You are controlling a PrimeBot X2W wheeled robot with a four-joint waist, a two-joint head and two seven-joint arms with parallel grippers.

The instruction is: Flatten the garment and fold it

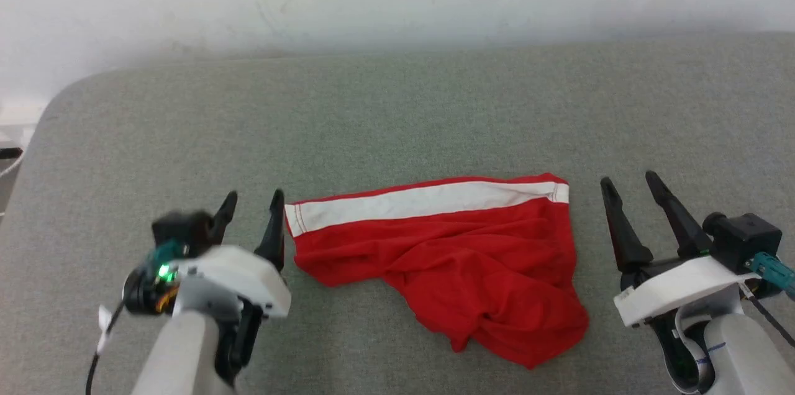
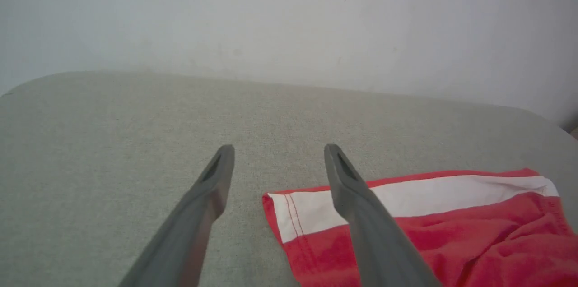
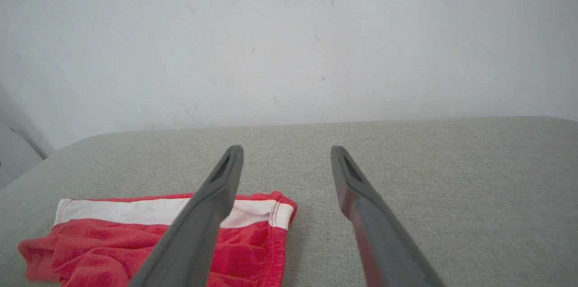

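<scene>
Hovering empty with fingers spread wide, my left gripper [image 1: 254, 196] and right gripper [image 1: 628, 179] flank the garment [image 1: 447, 258], which lies toward the near edge of the grey cushion [image 1: 397, 109]. Its near part is bunched, its far white stripe [image 1: 428, 202] flat. Pinching those wrinkles could, I judge, catch several layers and lock creases in.

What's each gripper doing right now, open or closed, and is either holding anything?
Left gripper: open, holding nothing, beside the bright red thin-fabric shorts with a white stripe.
Right gripper: open, holding nothing, off the shorts' other end.
</scene>
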